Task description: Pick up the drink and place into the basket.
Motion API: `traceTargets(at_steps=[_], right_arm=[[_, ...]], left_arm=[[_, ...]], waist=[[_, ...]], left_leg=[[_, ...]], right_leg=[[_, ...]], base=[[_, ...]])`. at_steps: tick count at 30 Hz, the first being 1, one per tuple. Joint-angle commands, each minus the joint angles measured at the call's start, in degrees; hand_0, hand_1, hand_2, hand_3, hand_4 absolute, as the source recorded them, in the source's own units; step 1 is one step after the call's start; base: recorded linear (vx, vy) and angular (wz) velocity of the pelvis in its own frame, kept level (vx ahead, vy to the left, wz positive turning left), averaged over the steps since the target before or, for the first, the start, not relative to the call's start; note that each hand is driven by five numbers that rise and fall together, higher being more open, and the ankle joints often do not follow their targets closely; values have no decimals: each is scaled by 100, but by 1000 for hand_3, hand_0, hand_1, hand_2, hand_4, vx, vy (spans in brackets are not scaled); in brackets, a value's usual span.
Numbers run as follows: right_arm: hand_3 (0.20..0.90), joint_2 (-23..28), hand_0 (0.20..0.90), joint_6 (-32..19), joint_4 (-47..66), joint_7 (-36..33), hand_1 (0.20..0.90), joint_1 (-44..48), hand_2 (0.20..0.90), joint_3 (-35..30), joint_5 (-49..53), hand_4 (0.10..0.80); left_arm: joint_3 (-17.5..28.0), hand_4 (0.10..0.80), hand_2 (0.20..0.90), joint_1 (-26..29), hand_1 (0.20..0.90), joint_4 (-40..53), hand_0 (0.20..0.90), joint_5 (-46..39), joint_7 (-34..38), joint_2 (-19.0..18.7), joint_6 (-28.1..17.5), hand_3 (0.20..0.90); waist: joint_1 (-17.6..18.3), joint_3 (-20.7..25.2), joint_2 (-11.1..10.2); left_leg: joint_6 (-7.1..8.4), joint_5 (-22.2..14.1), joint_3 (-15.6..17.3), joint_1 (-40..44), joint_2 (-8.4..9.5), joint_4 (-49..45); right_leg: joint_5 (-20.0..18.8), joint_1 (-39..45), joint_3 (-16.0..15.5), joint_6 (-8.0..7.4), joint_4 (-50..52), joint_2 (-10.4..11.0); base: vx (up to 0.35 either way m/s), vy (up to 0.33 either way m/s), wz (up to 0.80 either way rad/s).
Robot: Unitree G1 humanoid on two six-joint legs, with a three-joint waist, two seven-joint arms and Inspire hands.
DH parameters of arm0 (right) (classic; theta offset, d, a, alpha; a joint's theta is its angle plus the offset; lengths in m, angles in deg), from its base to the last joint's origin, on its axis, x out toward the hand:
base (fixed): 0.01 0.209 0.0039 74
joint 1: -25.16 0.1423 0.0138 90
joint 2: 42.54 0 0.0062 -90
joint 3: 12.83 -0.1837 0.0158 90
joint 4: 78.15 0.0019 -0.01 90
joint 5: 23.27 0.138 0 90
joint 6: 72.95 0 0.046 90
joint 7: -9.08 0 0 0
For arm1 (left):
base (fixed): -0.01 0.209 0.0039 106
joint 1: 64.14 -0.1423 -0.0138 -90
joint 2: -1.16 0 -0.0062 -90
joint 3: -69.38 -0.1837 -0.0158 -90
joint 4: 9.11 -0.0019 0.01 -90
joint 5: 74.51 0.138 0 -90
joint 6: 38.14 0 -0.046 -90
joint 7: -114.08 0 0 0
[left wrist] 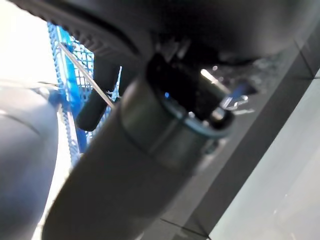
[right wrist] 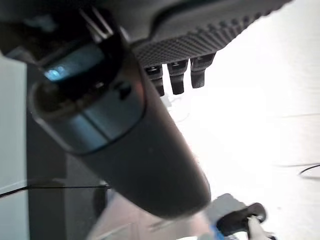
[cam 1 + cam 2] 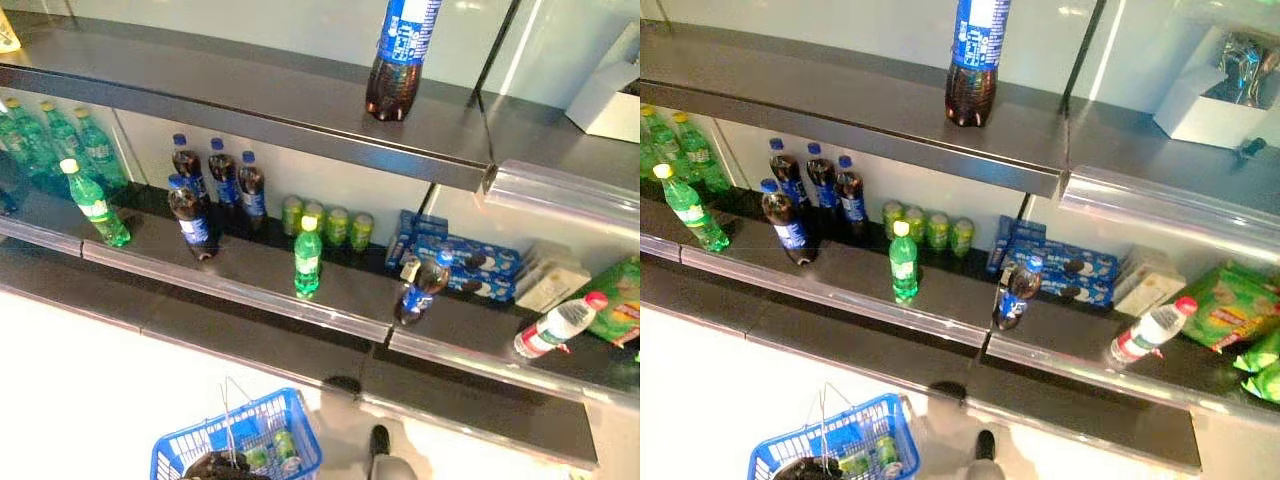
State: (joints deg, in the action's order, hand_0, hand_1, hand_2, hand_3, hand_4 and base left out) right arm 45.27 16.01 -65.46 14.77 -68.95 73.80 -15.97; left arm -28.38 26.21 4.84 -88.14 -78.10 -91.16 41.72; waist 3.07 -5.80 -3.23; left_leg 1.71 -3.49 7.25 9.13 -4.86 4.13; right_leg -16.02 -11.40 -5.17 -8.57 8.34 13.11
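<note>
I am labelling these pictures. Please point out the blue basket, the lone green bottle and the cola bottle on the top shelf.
blue basket (image 3: pixel 300 425): left eye view, rim.
lone green bottle (image 3: pixel 307 262): left eye view, label.
cola bottle (image 3: pixel 973 55): right eye view, label.

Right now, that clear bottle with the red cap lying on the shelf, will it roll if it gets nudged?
Probably. The clear bottle lies on its side near the shelf front, so its round body could roll off. It looks like plastic, likely light and a bit slippery.
</note>
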Motion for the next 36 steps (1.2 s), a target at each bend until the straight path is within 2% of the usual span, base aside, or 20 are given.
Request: traceTargets(at_steps=[1, 2, 4, 6, 10, 14, 15, 16, 17, 19, 22, 23, 24, 27, 30, 31, 32, 33, 36], right_arm=[[900, 547, 900, -146, 158, -236, 900, 717, 900, -99, 438, 800], [900, 515, 900, -132, 136, -267, 900, 734, 900, -69, 505, 800], [900, 486, 900, -116, 108, -227, 900, 814, 900, 16, 432, 800], [900, 494, 900, -71, 92, -142, 900, 881, 900, 89, 399, 800], [900, 443, 900, -94, 24, -41, 900, 871, 900, 208, 412, 800], [900, 416, 900, -115, 45, -97, 900, 835, 900, 249, 515, 800], [900, 396, 900, -92, 65, -194, 900, 858, 900, 219, 658, 800], [900, 401, 900, -65, 75, -235, 900, 880, 900, 213, 695, 800], [900, 416, 900, -12, 100, -226, 900, 904, 900, 236, 620, 800], [900, 445, 900, 10, 74, -179, 900, 894, 900, 329, 429, 800], [900, 500, 900, 4, 36, -133, 900, 874, 900, 339, 346, 800], [900, 533, 900, -22, -30, -66, 900, 874, 900, 339, 253, 800], [900, 542, 900, -26, -41, -63, 900, 875, 900, 339, 234, 800], [900, 650, 900, -116, -83, -69, 900, 813, 900, 268, 152, 800], [900, 668, 900, -151, -89, -71, 900, 801, 900, 246, 139, 800], [900, 708, 900, -243, -95, -107, 900, 779, 900, 190, 146, 800], [900, 752, 900, -340, -54, -173, 900, 779, 900, 122, 200, 800], [900, 778, 900, -368, 8, -294, 900, 751, 900, -20, 419, 800], [900, 747, 900, -427, 13, -259, 900, 670, 900, -95, 514, 800]], left_arm=[[189, 100, 300, 589, 300, 464, 300, -93, -231, -263, -422, 200], [164, 100, 300, 563, 300, 457, 300, -59, -185, -248, -384, 200], [246, 100, 300, 456, 300, 463, 300, -27, -142, -226, -352, 200], [303, 100, 300, 342, 300, 521, 300, -29, -114, -245, -326, 200], [361, 100, 300, 311, 300, 613, 300, -120, -12, -253, -294, 200], [320, 100, 300, 349, 300, 766, 300, -100, -17, -200, -212, 200], [185, 100, 300, 396, 300, 878, 300, 1, 51, -63, -205, 200], [175, 100, 300, 393, 300, 891, 300, -17, 86, -16, -217, 200], [210, 100, 300, 373, 300, 886, 300, -75, 133, 32, -250, 200], [343, 100, 300, 334, 300, 880, 300, -134, 131, 43, -246, 200], [371, 100, 300, 306, 300, 908, 300, -176, 107, 33, -211, 200], [378, 100, 300, 273, 300, 904, 300, -193, 114, 49, -215, 200], [387, 100, 300, 262, 300, 897, 300, -203, 117, 53, -215, 200], [406, 100, 300, 158, 300, 862, 300, -233, -33, 120, -300, 200], [391, 100, 300, 142, 300, 857, 300, -254, -44, 142, -333, 200], [335, 100, 300, 114, 300, 854, 300, -248, -101, 195, -408, 200], [233, 100, 300, 165, 300, 815, 300, -267, -169, 227, -427, 200], [158, 100, 300, 268, 300, 667, 300, -253, -210, 217, -426, 200], [109, 100, 300, 310, 300, 562, 300, -289, -215, 152, -475, 200]], waist=[[-117, -97, 213], [-139, -40, 175], [-342, 67, 133], [-457, 128, 155], [-410, 171, 207], [-321, 129, 242], [-250, 46, 232], [-239, 7, 234], [-234, -35, 248], [-252, -81, 248], [-208, -67, 255], [-183, -23, 308], [-182, -10, 332], [-153, 59, 600], [-152, 46, 633], [-142, 20, 719], [-64, -38, 810], [92, -93, 856], [152, -120, 781]], left_leg=[[-296, 146, -346, -380, 322, -118], [-336, 140, -370, -385, 413, -95], [-289, 143, -199, -340, 523, -25], [-273, 111, -46, -281, 571, -7], [-266, 42, 114, -288, 619, -177], [-180, 14, 172, -485, 585, -639], [-62, -100, 226, -847, 571, -1461], [-10, -40, 134, -978, 567, -1790], [38, 56, -142, -1180, 603, -2229], [-13, 63, -509, -1387, 749, -2794], [6, 116, -500, -1318, 504, -2658], [65, 279, -652, -1079, 281, -2150], [79, 309, -716, -1023, 248, -2014], [332, 603, -1161, -633, -148, -831], [367, 616, -1168, -598, -175, -739], [436, 605, -1217, -555, -205, -501], [475, 507, -1108, -530, -193, -366], [453, 450, -807, -459, -160, -226], [337, 345, -801, -428, 26, -182]], right_leg=[[1020, 568, 504, -2, 623, -279], [1067, 696, 448, 34, 438, -402], [1260, 1040, -151, 102, -174, -465], [1417, 1208, -418, 195, -436, -606], [1522, 1372, -247, 394, -714, -873], [1521, 1359, -100, 497, -730, -920], [1482, 1339, -64, 596, -734, -851], [1474, 1335, -22, 636, -729, -830], [1470, 1329, 66, 689, -721, -825], [1436, 1323, 261, 726, -710, -777], [1424, 1351, 392, 704, -740, -743], [1444, 1378, 519, 656, -764, -733], [1455, 1378, 548, 642, -763, -733], [1598, 1369, 806, 533, -678, -676], [1622, 1381, 825, 517, -666, -657], [1668, 1379, 885, 456, -619, -592], [1715, 1318, 894, 358, -492, -452], [1737, 1240, 830, 238, -356, -287], [1671, 1177, 887, 160, -335, -219]], base=[[-25, 39, 43], [-20, -7, 35], [-37, -37, -32], [-27, -80, -86], [-21, -195, -36], [-79, -113, -14], [-150, -88, -5], [-183, -84, -3], [-71, 16, 0], [-21, 58, -22], [26, 117, -51], [69, 207, -73], [137, 321, -76], [146, 346, -44], [33, 163, -28], [26, 458, -35], [38, 801, -51], [24, 690, -41], [19, 253, -42]])
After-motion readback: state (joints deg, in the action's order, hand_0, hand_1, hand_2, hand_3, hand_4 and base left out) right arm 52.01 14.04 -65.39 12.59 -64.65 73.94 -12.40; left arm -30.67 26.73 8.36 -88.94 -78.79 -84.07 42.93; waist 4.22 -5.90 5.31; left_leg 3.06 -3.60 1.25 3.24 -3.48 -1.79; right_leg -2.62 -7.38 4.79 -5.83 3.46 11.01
